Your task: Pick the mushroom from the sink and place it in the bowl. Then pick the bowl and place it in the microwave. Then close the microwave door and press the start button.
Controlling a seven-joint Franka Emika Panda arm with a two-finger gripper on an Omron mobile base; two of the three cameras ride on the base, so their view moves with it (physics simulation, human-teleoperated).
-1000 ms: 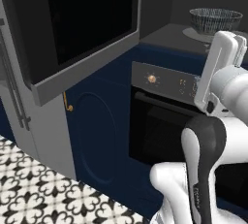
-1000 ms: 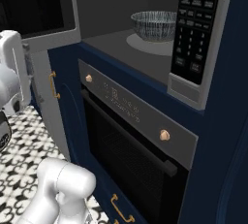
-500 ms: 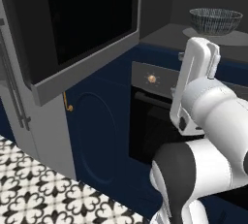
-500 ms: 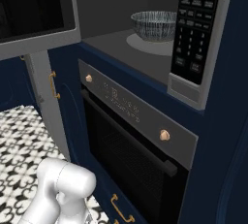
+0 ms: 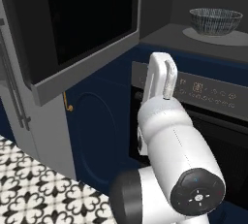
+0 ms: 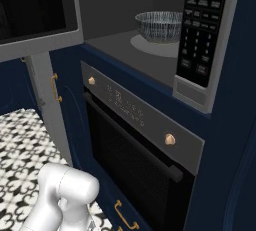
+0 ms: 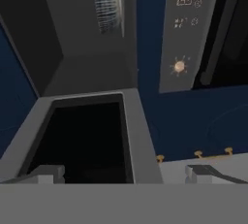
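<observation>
Jaws (image 7: 124, 172) spread, holding nothing, tips well apart near the door (image 7: 89, 136) edge. Door (image 5: 82, 29) hangs open to the left. Bowl (image 6: 159, 25) sits on the turntable deep in the microwave (image 6: 125, 40), keypad (image 6: 200, 30) to its right, oven (image 6: 135, 145) below. Mushroom can't be made out.

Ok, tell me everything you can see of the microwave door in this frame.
The microwave door is a large black glass panel in a grey, metal-looking frame. It stands swung wide open, hinged on the left of the microwave, jutting out toward the robot. Its grey lower edge shows as a thick band in both base views. In the hand view the door lies just ahead of the fingers, which flank it without visibly touching it. Nothing else touches it.
</observation>
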